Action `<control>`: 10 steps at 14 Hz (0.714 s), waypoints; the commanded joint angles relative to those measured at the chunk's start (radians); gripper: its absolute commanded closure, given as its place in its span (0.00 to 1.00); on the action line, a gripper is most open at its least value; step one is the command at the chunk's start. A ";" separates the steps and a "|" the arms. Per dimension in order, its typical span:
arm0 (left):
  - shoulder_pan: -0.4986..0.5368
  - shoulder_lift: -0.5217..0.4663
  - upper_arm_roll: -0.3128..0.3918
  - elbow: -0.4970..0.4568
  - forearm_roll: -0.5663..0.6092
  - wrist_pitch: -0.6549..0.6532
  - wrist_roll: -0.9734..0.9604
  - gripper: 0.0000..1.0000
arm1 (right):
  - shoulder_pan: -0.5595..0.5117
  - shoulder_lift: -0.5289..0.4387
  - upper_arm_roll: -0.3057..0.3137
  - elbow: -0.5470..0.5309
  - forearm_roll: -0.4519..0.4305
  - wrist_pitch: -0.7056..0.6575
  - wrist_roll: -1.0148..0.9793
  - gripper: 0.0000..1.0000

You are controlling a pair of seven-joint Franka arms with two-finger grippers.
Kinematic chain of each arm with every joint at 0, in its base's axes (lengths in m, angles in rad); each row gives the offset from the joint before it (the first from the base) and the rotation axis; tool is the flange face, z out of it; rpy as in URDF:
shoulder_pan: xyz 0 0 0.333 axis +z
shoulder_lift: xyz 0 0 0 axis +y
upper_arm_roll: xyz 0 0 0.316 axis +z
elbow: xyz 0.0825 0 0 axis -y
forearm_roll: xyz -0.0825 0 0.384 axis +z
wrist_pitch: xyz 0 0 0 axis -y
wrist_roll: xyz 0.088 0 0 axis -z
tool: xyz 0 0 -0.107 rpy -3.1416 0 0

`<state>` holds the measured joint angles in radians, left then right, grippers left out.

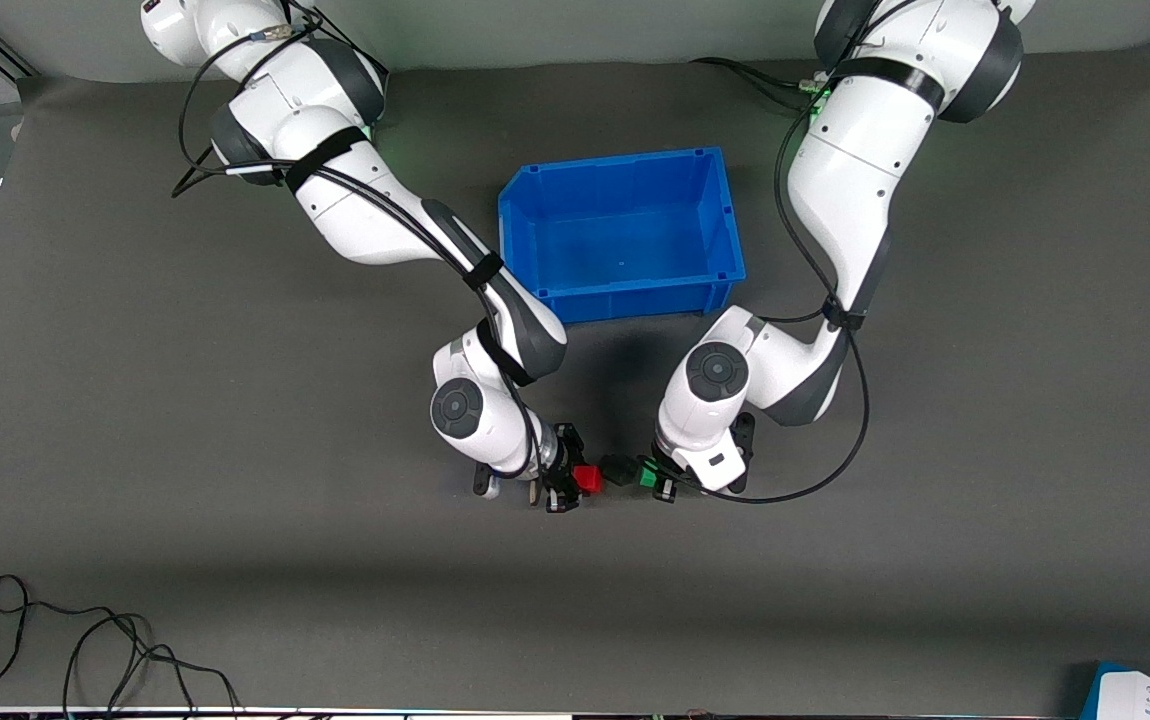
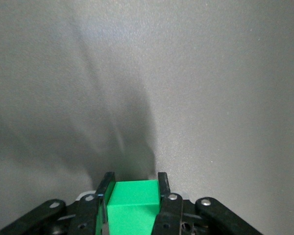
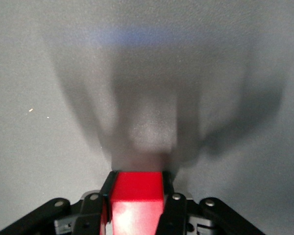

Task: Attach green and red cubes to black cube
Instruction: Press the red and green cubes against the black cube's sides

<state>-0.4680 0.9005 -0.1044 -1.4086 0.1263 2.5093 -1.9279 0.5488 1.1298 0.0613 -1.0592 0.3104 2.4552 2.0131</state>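
- My left end effector [image 1: 657, 480] clamps the bright green cube [image 1: 647, 475]
- My right end effector [image 1: 567, 481] clamps the matte red cube [image 1: 588, 480]
- The black cube [image 1: 619, 469] sits between them above the desk [image 1: 235, 500]

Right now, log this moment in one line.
left gripper: holds green cube | right gripper: holds red cube | black cube: between them

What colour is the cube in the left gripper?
Bright green: the green cube sits between the left gripper fingers, clearest in the left wrist view.
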 commanded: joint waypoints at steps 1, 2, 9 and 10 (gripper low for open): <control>-0.017 0.032 0.017 0.039 0.022 0.017 -0.011 1.00 | 0.013 0.033 -0.011 0.034 0.006 0.007 0.019 0.89; -0.017 0.032 0.017 0.042 0.022 0.017 -0.011 1.00 | 0.013 0.034 -0.009 0.036 0.004 0.008 0.016 0.89; -0.017 0.040 0.017 0.062 0.022 0.017 -0.011 1.00 | 0.023 0.042 -0.006 0.047 0.009 0.021 0.039 0.89; -0.017 0.040 0.017 0.063 0.022 0.017 -0.011 1.00 | 0.025 0.044 -0.006 0.047 0.010 0.037 0.044 0.89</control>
<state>-0.4685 0.9180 -0.1019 -1.3843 0.1342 2.5263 -1.9279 0.5534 1.1317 0.0612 -1.0577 0.3104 2.4611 2.0219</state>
